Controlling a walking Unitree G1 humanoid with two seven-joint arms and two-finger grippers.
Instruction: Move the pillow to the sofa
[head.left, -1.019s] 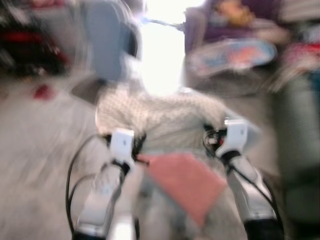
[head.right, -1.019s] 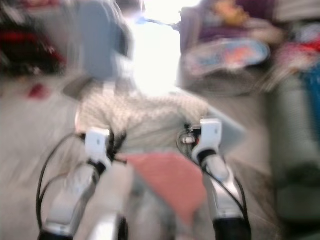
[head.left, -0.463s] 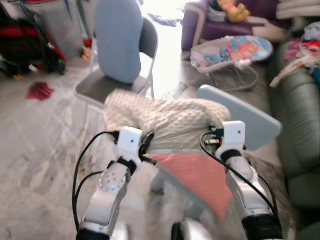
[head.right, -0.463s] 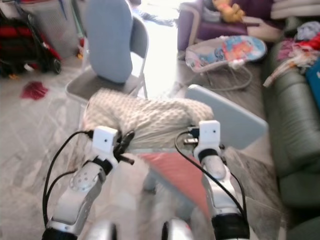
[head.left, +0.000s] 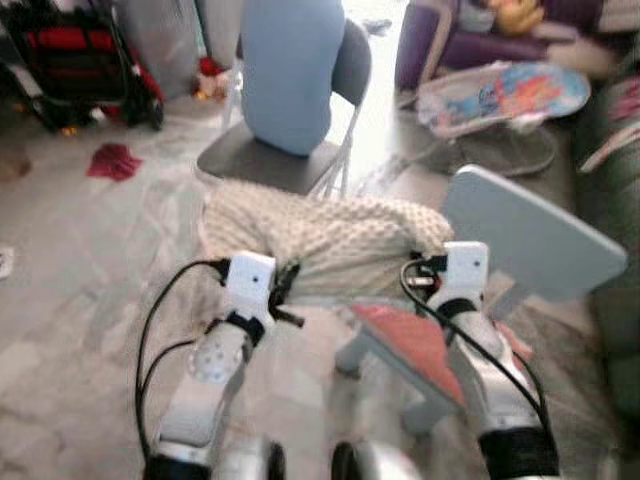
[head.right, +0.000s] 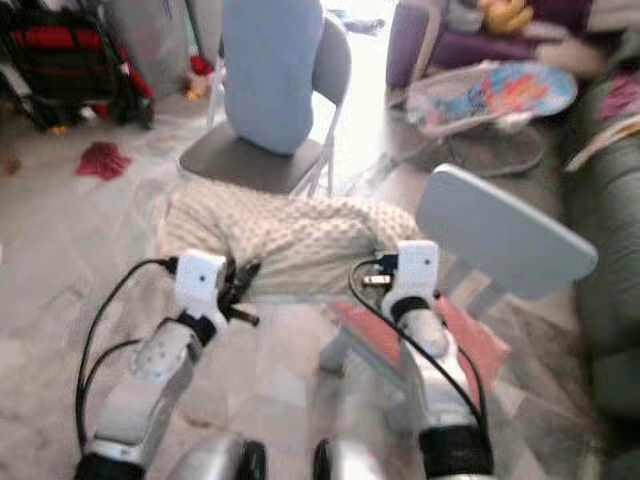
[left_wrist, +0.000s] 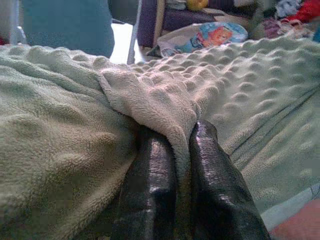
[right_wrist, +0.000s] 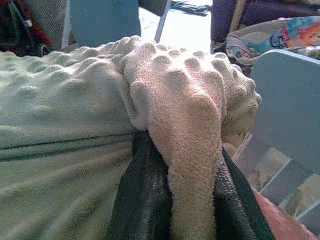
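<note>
Robot is standing mid-room, carrying the pillow (head.left: 325, 240) in front of its chest, held clear of the floor between both arms. Going left to right: a red cloth (head.left: 115, 160) is lying on the pale floor (head.left: 70, 300), well apart from the robot. The left gripper (left_wrist: 175, 165) is pinching a fold of the pillow's bumpy fleece cover, its black fingers (left_wrist: 150, 185) closed narrow with fabric bunching up between them; the grip on the cover rather than the bulk is probably because the pillow is too thick for the jaws to span. Beyond the pillow, a grey folding chair (head.left: 270, 165) is standing with a blue cushion (head.left: 290, 70) propped against its back. The right gripper (right_wrist: 192, 195) is doing the same job at the pillow's other end, fingers closed on a thick roll of fleece. Holding both ends is keeping the pillow level and stopping it from sagging. Below it a small pale-blue chair (head.left: 535, 235) with a pink seat is standing just ahead of the robot's feet. The green sofa (head.right: 605, 300) is lying at the far right, so the pillow is not yet there; a turn rightward looks needed next.
</note>
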